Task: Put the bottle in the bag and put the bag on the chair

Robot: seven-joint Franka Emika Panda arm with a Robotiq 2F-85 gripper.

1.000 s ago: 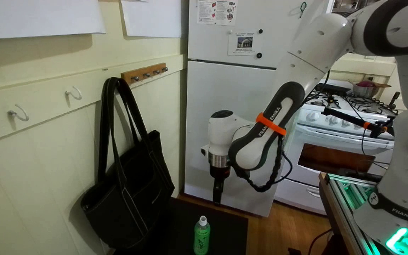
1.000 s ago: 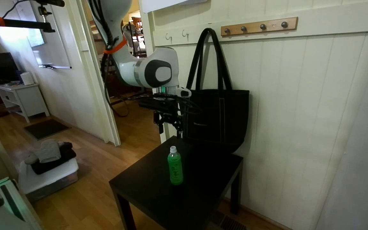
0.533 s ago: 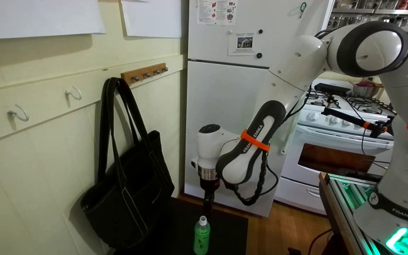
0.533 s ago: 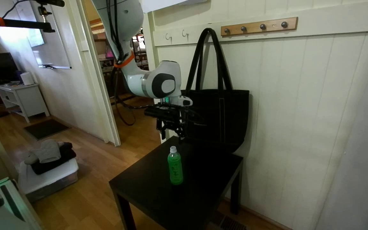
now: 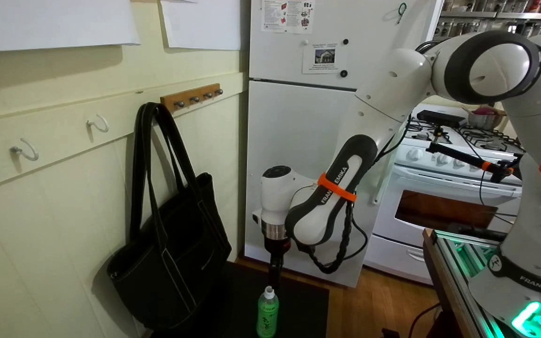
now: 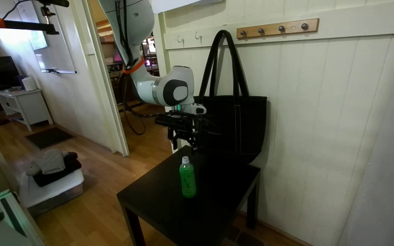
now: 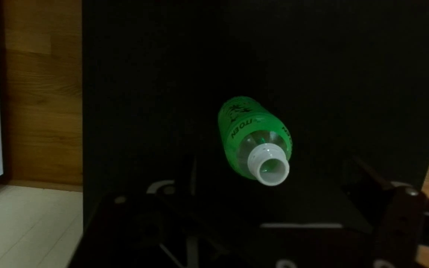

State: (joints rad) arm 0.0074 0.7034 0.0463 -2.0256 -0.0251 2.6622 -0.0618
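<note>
On the desk (image 6: 217, 208), in an exterior view, stands the bottle (image 6: 187, 181), upright, green, with a white neck. The tool (image 6: 184, 145) hangs above the desk, pointing down, its fingers (image 6: 174, 143) spread; a gap shows between it and the bottle. Behind, the bag (image 6: 248, 130), black with two long handles, hangs along the pale wall (image 6: 337, 112); its loops rise near a wooden rack (image 6: 277, 28) with dark knobs. Whether the bag's bottom touches the desk cannot be told. On the floor (image 6: 97, 205) at left sits a lidded bin (image 6: 56, 189) with cloths (image 6: 54, 162) on top.

In an exterior view, the bag hangs at a tilt, its pale stitching visible. The tool, seen edge-on, shows its tip behind the bottle's neck; from here its spread cannot be made out. An orange strap (image 5: 336, 187) rings the white arm (image 5: 392, 94). Beyond stand a fridge (image 5: 298, 122) and a stove (image 5: 439, 183), with a pot (image 5: 484, 123) on the stove.

In the wrist view, the fingers, dim against the dark desk, stand wide apart, one to each side of the bottle, neither touching it. The bottle's hollow neck faces the camera, and its label reads "ITO EN". Wood floor shows past two edges of the desk.
</note>
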